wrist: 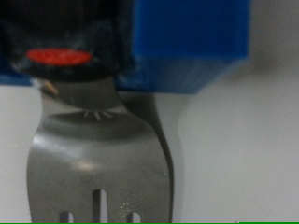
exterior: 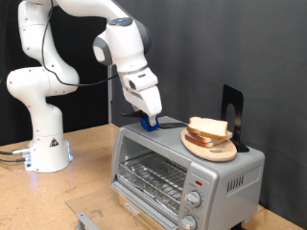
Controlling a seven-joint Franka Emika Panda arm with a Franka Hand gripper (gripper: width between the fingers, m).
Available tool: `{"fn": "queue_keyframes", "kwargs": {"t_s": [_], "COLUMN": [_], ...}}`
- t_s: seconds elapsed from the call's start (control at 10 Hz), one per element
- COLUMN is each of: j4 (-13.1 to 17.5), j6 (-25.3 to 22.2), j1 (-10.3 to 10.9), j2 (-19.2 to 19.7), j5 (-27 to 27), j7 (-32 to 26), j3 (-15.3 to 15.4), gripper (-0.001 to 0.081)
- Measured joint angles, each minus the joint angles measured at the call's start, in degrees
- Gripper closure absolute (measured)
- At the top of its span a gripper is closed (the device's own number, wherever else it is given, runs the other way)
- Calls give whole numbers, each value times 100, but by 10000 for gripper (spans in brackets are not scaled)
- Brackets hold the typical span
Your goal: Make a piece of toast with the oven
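Reaching down onto the roof of the boxy silver-grey metal toaster oven (exterior: 182, 172), the white arm's two-finger pincer (exterior: 150, 119) sits at a blue block-shaped holder (exterior: 149, 122); whether its fingers are apart or clamped cannot be told from either view. Beside the pincer, toward the exterior view's right, a round wooden plate (exterior: 209, 148) carries pale bread slices with light-brown crust (exterior: 207, 128); which of them is the slice to be toasted cannot be told. Below the pincer, the glass door hangs open, exposing the wire rack (exterior: 152, 177). The wrist view best shows a flat stainless-steel spatula with slotted blade (wrist: 98, 159) projecting from the blue holder (wrist: 187, 42), plus a red disc (wrist: 59, 56) of unclear purpose. Only the exterior view shows oven, plate and bread. Judged from these frames, doing this step well means a square, centred grip on the tool, keeping its blade level and clear of the plate.
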Motion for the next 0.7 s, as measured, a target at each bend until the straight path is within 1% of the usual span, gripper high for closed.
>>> {"fn": "queue_keyframes", "kwargs": {"t_s": [0.3,0.7], "j4": [-7,-35], "j6": [17,16], "j1": [0,-8], "j2": [23,23], "j5": [195,221], "j7": [53,135], "j3": [24,25], "gripper": [-2,-2]}}
